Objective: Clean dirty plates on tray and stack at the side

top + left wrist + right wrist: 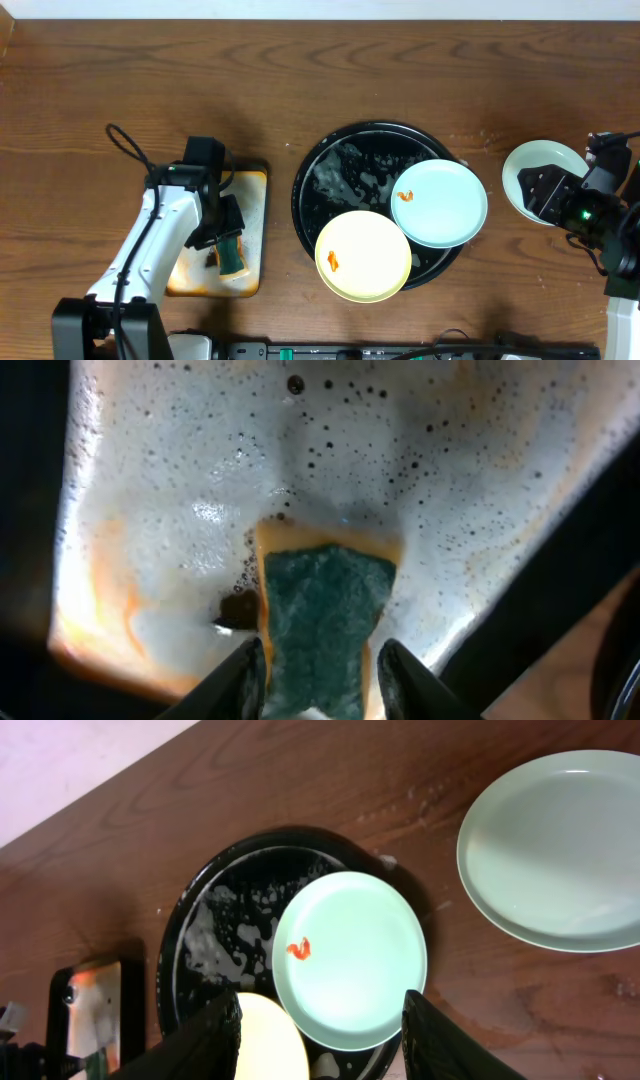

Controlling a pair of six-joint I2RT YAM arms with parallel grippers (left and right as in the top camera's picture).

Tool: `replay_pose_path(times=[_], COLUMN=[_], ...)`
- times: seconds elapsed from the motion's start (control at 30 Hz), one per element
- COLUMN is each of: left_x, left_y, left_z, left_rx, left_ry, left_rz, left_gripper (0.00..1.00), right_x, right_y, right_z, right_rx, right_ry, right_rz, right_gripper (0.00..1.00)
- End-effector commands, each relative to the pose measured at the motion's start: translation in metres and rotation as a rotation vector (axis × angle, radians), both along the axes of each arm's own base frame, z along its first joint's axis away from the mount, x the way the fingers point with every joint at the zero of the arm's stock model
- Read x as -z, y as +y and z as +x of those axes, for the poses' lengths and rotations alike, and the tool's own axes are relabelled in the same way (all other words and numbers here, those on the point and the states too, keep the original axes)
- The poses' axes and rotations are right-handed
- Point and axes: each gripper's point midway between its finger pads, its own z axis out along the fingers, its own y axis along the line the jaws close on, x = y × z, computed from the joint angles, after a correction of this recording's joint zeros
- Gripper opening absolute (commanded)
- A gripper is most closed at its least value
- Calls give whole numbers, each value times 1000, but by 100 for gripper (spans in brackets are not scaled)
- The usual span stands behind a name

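Observation:
The round black tray (340,165) holds a pale blue-green plate (440,203) and a pale yellow plate (363,256), each with an orange smear. A third pale green plate (530,168) lies on the table to the right, with no smear visible. My right gripper (546,196) hovers at this plate's edge, open and empty. The right wrist view shows the tray (220,910), the smeared plate (350,960), the yellow plate (265,1045) and the side plate (560,850) beyond my open fingers (320,1040). My left gripper (323,680) is closed on a green sponge (325,600).
The sponge (232,258) lies in a rectangular rust-stained metal tray (252,195) at the left, foamy in the left wrist view (180,480). Soapy residue covers the black tray's bare part. Black cables run along the table's front edge.

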Motion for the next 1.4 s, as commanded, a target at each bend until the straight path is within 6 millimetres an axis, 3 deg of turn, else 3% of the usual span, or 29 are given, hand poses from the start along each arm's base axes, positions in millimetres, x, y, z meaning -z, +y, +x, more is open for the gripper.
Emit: replay_pose_path(times=[0.0,0.27,0.33,0.4,0.43,0.67,0.77,0.8,0.87,1.03,1.07,1.13,1.17,1.37], left_x=[17,58,63,62,61,40,28,25,20,19,20,21,23,39], left_y=[1,1,0,-2,-3,-17,-18,-18,-18,-17,-17,-17,-16,-13], left_z=[-18,-22,-12,2,10,51,60,61,61,52,49,43,40,26], left_rx=[-72,-82,-71,-52,-51,53,105,116,119,117,116,115,114,106], left_ry=[51,15,-39,-98,-128,-262,-276,-272,-260,-216,-203,-178,-168,-140], left_rz=[7,-1,-10,-17,-26,-92,-86,-84,-83,-83,-83,-82,-82,-70], left_gripper=[40,40,26,10,8,7,17,27,38,44,43,23,9,8], right_x=[0,0,0,0,0,0,0,0,0,0,0,0,0,0], right_y=[2,2,2,2,2,2,2,2,2,2,2,2,2,2], right_z=[-1,-1,-1,-1,-1,-1,-1,-1,-1,-1,-1,-1,-1,-1], right_rx=[-14,-14,-14,-14,-14,-14,-15,-14,-14,-15,-14,-15,-14,-14], right_ry=[-1,0,0,0,0,1,0,1,1,1,1,1,1,1], right_rz=[-11,-10,-10,-10,-10,-10,-10,-10,-10,-10,-10,-10,-10,-10], right_gripper=[50,50,50,50,49,49,49,50,50,50,50,50,50,50])
